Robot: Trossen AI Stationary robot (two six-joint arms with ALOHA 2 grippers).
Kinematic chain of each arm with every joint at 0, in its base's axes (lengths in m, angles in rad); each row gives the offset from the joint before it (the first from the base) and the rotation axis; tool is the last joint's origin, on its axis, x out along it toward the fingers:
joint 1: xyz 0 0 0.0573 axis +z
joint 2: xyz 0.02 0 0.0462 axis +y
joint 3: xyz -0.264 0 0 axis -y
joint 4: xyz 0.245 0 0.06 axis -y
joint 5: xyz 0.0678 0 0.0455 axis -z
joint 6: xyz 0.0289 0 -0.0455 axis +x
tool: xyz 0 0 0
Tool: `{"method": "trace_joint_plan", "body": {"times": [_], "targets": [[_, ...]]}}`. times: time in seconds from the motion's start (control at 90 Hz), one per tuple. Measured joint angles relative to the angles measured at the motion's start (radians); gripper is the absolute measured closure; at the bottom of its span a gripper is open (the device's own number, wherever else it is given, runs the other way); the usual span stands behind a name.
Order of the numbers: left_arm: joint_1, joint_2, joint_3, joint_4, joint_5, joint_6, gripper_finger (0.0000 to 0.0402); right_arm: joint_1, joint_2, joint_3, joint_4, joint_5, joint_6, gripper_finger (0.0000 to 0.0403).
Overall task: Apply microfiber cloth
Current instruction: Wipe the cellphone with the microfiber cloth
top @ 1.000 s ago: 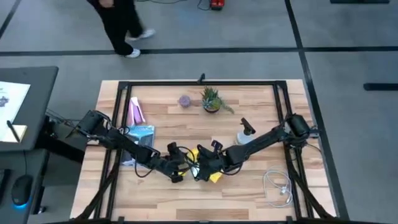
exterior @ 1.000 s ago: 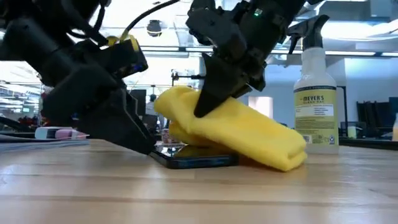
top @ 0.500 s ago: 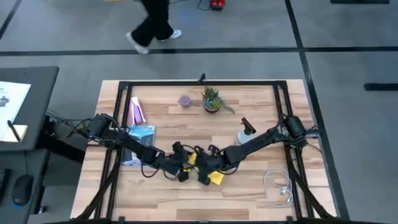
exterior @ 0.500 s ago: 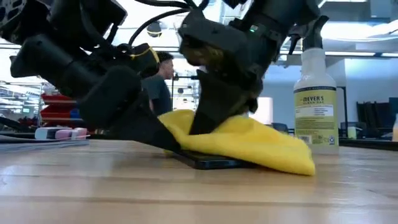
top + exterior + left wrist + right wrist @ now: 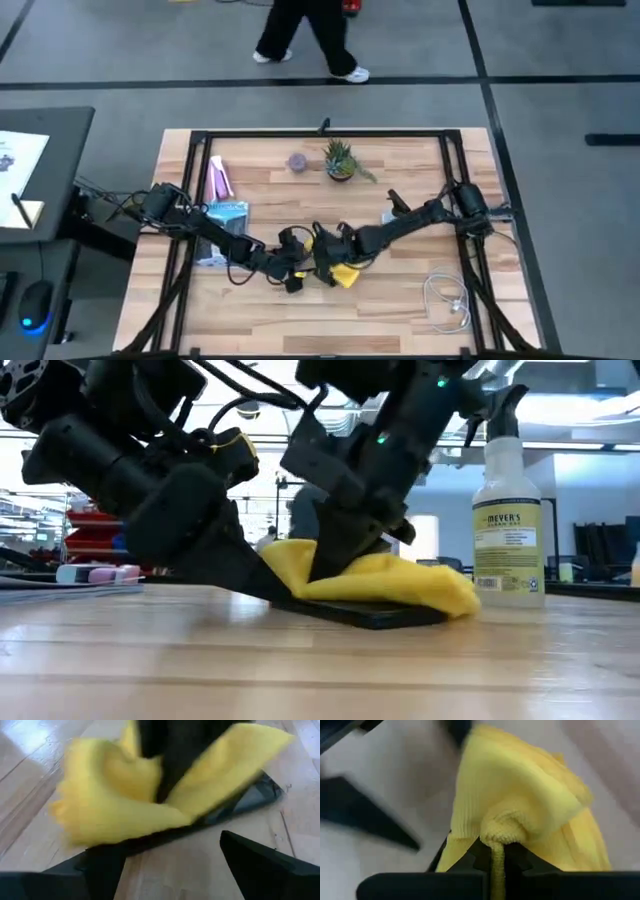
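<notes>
Between right gripper (image 5: 492,851) fingers: microfiber cloth (image 5: 520,805).

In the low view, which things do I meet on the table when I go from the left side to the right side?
Pink tubes → left gripper → microfiber cloth held by right gripper, on the smartphone → spray bottle.

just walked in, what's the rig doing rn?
The right gripper is shut on the microfiber cloth and presses it onto a black smartphone lying flat near the middle of the table. The left gripper is down at the phone's other end, fingers spread along one edge of it, apparently steadying it. A spray bottle stands behind, untouched.
</notes>
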Motion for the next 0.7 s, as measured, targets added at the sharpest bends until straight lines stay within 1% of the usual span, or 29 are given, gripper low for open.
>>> {"method": "trace_joint_plan", "body": {"times": [0.122, 0.222, 0.333, 0.433, 0.533, 0.7], "targets": [[-0.001, -0.001, 0.001, -0.010, 0.005, -0.007, 0.0101, 0.020, 0.000, 0.000, 0.001, -0.056, 0.005, 0.0400], [-0.001, -0.002, 0.002, -0.024, 0.008, -0.015, 0.0101, 0.073, 0.000, 0.001, -0.004, -0.085, 0.037, 0.0400], [-0.001, -0.002, 0.002, -0.026, 0.010, -0.014, 0.0101, 0.130, -0.001, 0.002, -0.045, -0.085, 0.088, 0.0400], [-0.001, -0.002, 0.002, -0.026, 0.012, 0.011, 0.0101, 0.151, -0.001, 0.002, -0.053, -0.061, 0.104, 0.0400], [-0.002, -0.002, 0.002, -0.024, 0.017, 0.023, 0.0101, 0.127, -0.001, 0.002, -0.054, -0.037, 0.103, 0.0400], [-0.002, -0.002, 0.002, -0.024, 0.021, 0.022, 0.0101, 0.037, 0.000, -0.001, -0.008, -0.014, 0.051, 0.0398]]}}
